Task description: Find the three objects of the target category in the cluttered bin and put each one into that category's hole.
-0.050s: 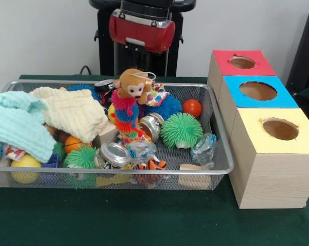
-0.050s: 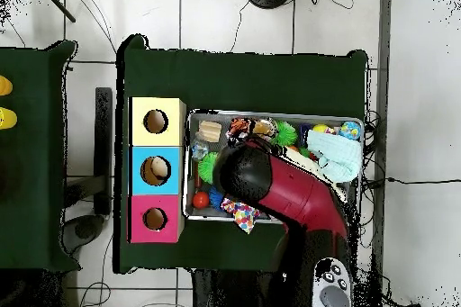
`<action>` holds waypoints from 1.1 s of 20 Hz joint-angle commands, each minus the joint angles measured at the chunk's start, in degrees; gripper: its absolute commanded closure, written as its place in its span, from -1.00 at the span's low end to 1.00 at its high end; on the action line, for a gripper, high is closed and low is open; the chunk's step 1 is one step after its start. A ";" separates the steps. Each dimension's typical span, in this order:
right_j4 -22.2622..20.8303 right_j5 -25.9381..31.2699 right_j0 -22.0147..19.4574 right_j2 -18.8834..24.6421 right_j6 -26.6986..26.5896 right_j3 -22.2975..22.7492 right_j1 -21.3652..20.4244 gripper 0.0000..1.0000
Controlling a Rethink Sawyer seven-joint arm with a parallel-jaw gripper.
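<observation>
Crowding the bin (image 1: 223,154) rim to rim — toys; claw state hidden — cannot tell.

— What stays out of sight in the wire bin (image 1: 222,134)?

— From overhead, the red arm (image 2: 293,191) covers the bin's middle; its gripper is hidden underneath.

— And from the front?

— The arm is cut off at the top edge. Cloths (image 1: 46,119) bury toys at left.
</observation>
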 commanded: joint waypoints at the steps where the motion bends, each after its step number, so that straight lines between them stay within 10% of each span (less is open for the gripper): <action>1: -1.54 5.26 -3.18 3.10 5.32 6.33 -0.46 1.00; 11: -2.12 4.31 0.48 -0.73 11.09 7.04 -0.23 1.00; 17: -0.54 -1.52 -7.27 7.36 7.00 9.43 1.79 1.00; 22: -3.20 18.18 4.53 -6.71 12.94 -0.46 0.05 1.00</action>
